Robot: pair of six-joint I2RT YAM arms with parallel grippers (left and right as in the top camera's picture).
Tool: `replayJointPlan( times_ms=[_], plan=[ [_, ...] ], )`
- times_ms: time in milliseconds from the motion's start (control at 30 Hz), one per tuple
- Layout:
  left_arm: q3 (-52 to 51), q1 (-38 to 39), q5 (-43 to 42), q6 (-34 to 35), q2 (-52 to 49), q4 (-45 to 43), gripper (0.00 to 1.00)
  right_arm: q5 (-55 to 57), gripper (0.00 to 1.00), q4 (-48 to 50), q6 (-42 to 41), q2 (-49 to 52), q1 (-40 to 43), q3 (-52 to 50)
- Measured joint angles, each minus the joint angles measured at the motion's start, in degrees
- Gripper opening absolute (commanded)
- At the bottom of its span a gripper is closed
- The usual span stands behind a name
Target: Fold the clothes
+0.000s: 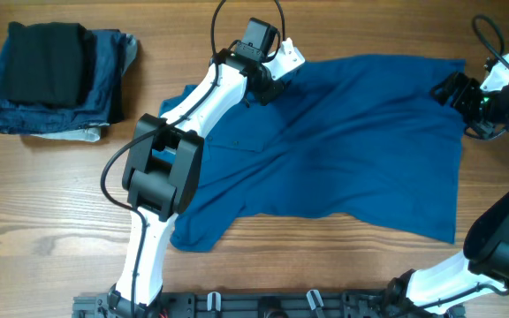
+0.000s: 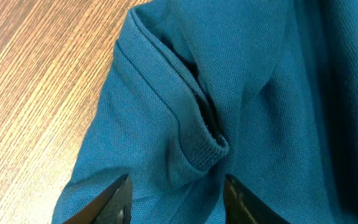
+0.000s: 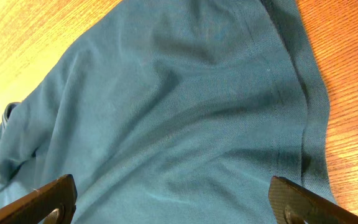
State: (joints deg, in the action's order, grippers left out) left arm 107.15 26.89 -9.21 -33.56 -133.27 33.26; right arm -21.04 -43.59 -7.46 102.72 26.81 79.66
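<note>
The blue polo shirt (image 1: pixel 352 150) lies spread and rumpled over the middle and right of the table. My left gripper (image 1: pixel 268 87) is over the shirt's upper left part, open, its two dark fingers (image 2: pixel 176 199) straddling a bunched ribbed hem or sleeve cuff (image 2: pixel 197 137). My right gripper (image 1: pixel 449 91) is at the shirt's upper right corner, open wide (image 3: pixel 173 202), with the cloth (image 3: pixel 185 112) spread flat under and between the fingers and the hem seam (image 3: pixel 306 106) at the right.
A stack of folded garments, black on top (image 1: pixel 47 49) of denim-blue and grey pieces (image 1: pixel 104 84), sits at the far left. Bare wooden table (image 1: pixel 51 194) lies around the shirt. The arms' bases stand along the front edge.
</note>
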Motion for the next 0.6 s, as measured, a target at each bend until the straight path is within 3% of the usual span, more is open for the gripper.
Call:
replayJointPlan(
  times_ms=[267, 333, 500, 600],
  plan=[
    [0.0, 0.1, -0.1, -0.1, -0.1, 0.5, 0.50, 0.0, 1.00, 0.0, 0.0, 0.0, 0.0, 0.0],
    [0.0, 0.2, -0.1, -0.1, -0.6, -0.5, 0.45, 0.0, 1.00, 0.0, 0.0, 0.0, 0.0, 0.0],
    [0.0, 0.5, -0.1, -0.3, -1.1, -2.4, 0.45, 0.0, 0.99, 0.0, 0.0, 0.0, 0.0, 0.0],
    [0.0, 0.5, -0.2, -0.3, -2.1, -3.0, 0.38, 0.0, 1.00, 0.0, 0.0, 0.0, 0.0, 0.0]
  ],
)
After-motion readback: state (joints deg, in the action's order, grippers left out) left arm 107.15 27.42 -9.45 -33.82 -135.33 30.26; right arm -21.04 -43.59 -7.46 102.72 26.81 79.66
